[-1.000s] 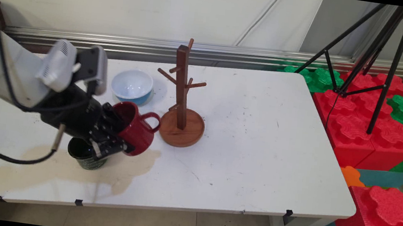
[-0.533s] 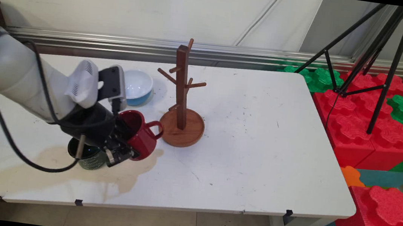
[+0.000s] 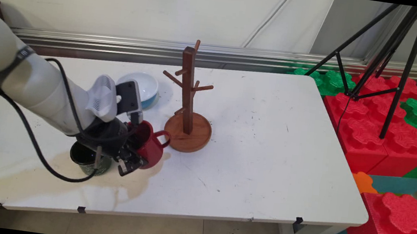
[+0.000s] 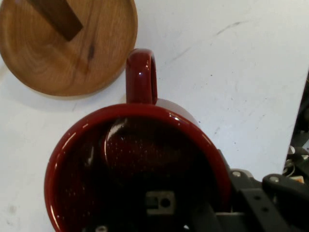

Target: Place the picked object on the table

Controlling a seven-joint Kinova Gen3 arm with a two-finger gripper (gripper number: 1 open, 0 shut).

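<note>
The gripper (image 3: 134,158) is low over the left part of the white desk (image 3: 268,147), and its fingers (image 4: 251,193) are closed on the wall of a dark red mug (image 3: 149,145): in the hand view one finger is inside the mug and the other is outside, against the rim. The red mug (image 4: 140,159) sits low at the desk surface, a little tilted; I cannot tell whether its bottom touches the desk. Its handle (image 3: 163,138) points toward the round base of the wooden mug tree (image 3: 190,103), and in the hand view the handle (image 4: 141,77) is just beside the base's edge (image 4: 72,53) but does not touch it. A dark green mug (image 3: 84,156) stands just left of the gripper, on a brownish stain on the desk, partly hidden by the arm. A white bowl with a blue outside (image 3: 148,86) is farther back, near the mug tree. Red and green foam blocks (image 3: 383,129) and a black tripod (image 3: 388,55) are to the right of the desk
</note>
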